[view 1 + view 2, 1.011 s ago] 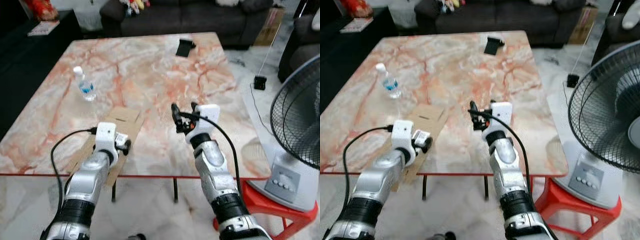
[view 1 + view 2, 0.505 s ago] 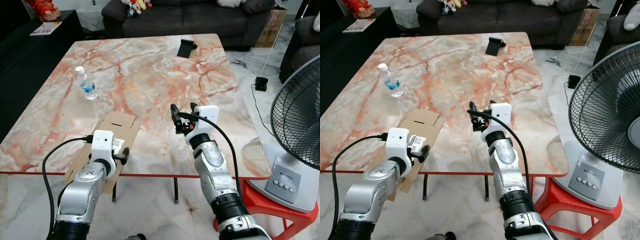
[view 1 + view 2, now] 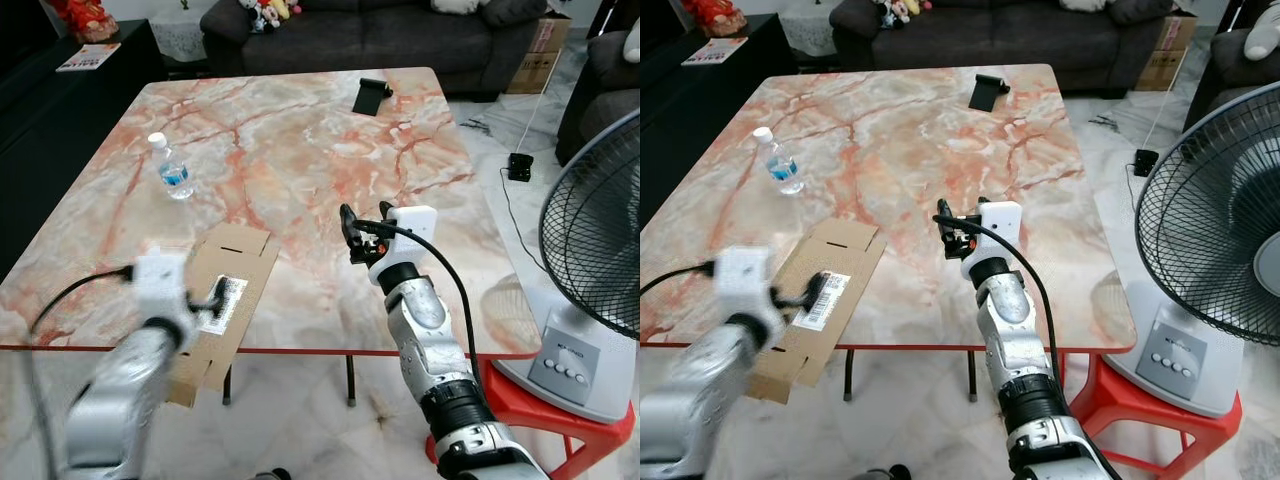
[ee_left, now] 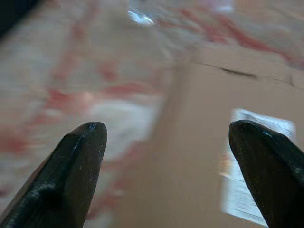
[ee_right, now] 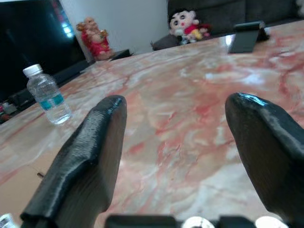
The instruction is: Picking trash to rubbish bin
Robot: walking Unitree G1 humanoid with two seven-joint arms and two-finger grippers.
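Note:
A flattened brown cardboard box (image 3: 240, 265) with a white label (image 3: 224, 301) lies on the marble table (image 3: 300, 140), and its near end hangs over the front edge. My left gripper (image 3: 212, 297) is blurred and sits low over the label end. In the left wrist view its fingers (image 4: 78, 156) stand open, with the cardboard (image 4: 199, 156) between and beyond them. A clear water bottle (image 3: 172, 170) stands upright at the table's left. My right gripper (image 3: 364, 232) is held above the table's front right part, open, with nothing between its fingers (image 5: 90, 156).
A black phone stand (image 3: 372, 95) sits at the table's far edge. A large fan (image 3: 600, 240) on a red stool (image 3: 545, 405) stands close on my right. A dark sofa (image 3: 400, 30) is behind, and a small black box (image 3: 518, 166) with a cable lies on the floor.
My left arm has swung out to the left and is blurred with motion; its gripper has lifted off the cardboard and moved left. The right arm has barely moved.

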